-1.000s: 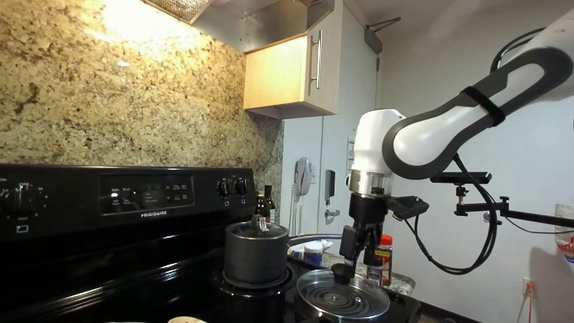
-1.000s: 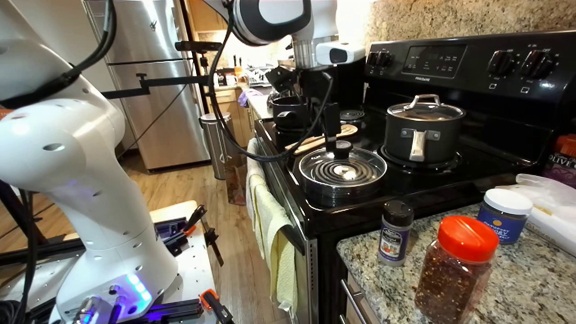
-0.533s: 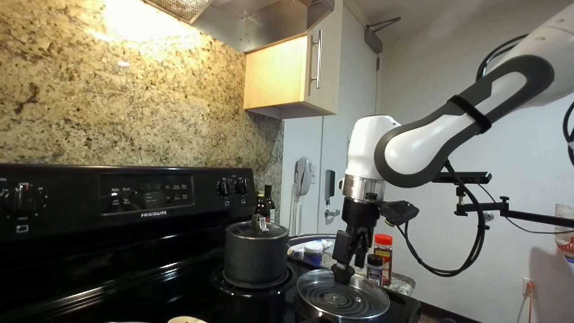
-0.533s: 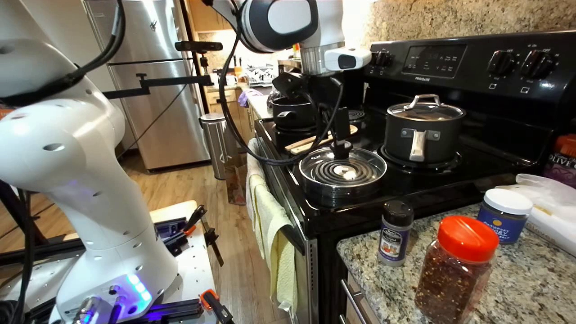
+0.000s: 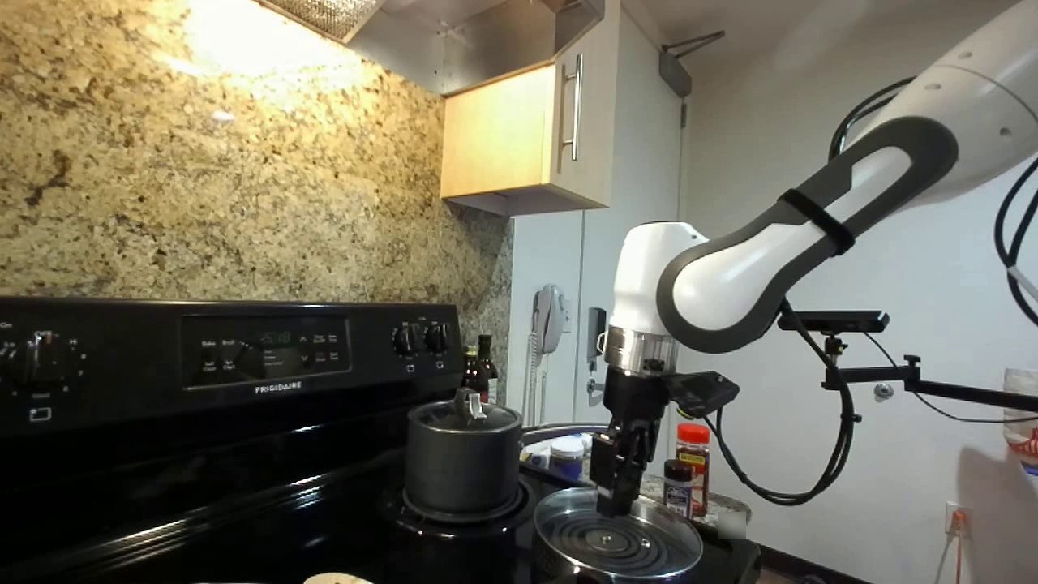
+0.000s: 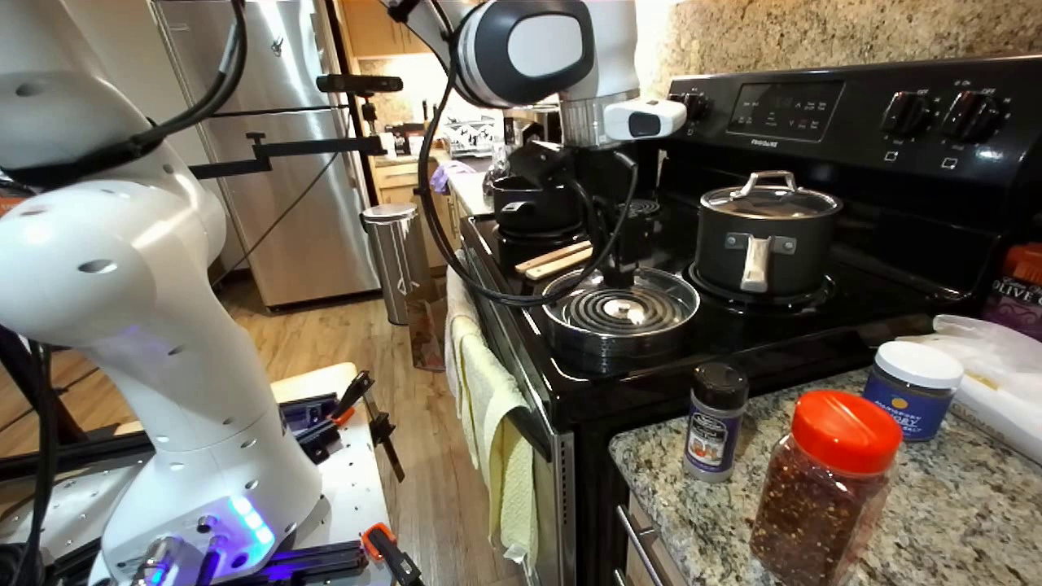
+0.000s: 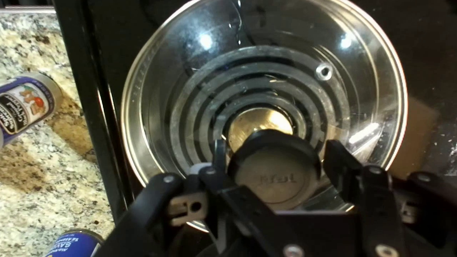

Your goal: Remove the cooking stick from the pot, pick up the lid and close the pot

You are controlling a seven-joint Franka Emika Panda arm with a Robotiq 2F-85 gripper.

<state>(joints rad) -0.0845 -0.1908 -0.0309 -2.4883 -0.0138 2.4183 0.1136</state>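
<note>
End effector (image 7: 275, 153) straddles the lid knob (image 7: 275, 180); jar (image 6: 847, 433) holds reddish flakes (image 6: 810, 521)

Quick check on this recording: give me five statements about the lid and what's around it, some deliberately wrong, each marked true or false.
1. The gripper straddles the knob of the glass lid. True.
2. The glass lid already covers a pot. False: it lies on the stove.
3. Two wooden utensils, partly hidden, lie on the stove. True.
4. The gripper holds one of the wooden utensils. False: only the knob stands between its jaws.
5. A red-capped jar stands upright on the counter. True.
</note>
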